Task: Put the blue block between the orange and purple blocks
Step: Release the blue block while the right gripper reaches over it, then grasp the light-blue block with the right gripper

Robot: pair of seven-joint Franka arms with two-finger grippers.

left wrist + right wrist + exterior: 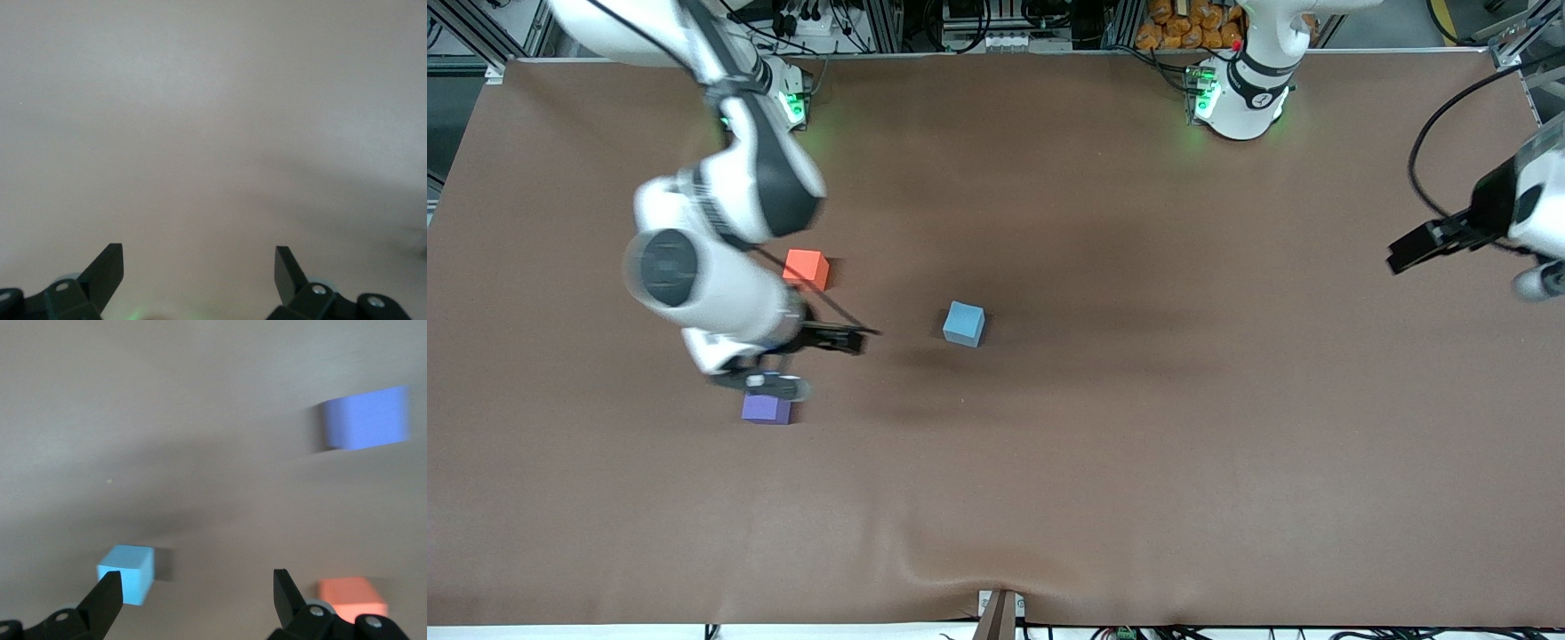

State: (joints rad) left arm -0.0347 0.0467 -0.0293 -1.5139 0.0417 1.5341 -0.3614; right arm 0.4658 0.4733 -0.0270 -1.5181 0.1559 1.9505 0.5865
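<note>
The blue block (964, 323) sits on the brown table near the middle. The orange block (807, 268) lies toward the right arm's end, farther from the front camera. The purple block (766, 408) lies nearer to that camera, with a gap between these two. My right gripper (814, 363) is open and empty, moving above the table between that gap and the blue block. The right wrist view shows the blue block (127, 573) by one finger, the orange block (350, 597) and the purple block (367, 418). My left gripper (1405, 253) is open and empty, moving at the left arm's end.
The brown table cover (1138, 444) has a wrinkle near its front edge. The left wrist view shows only bare table (213, 133) past the open left gripper (199, 267).
</note>
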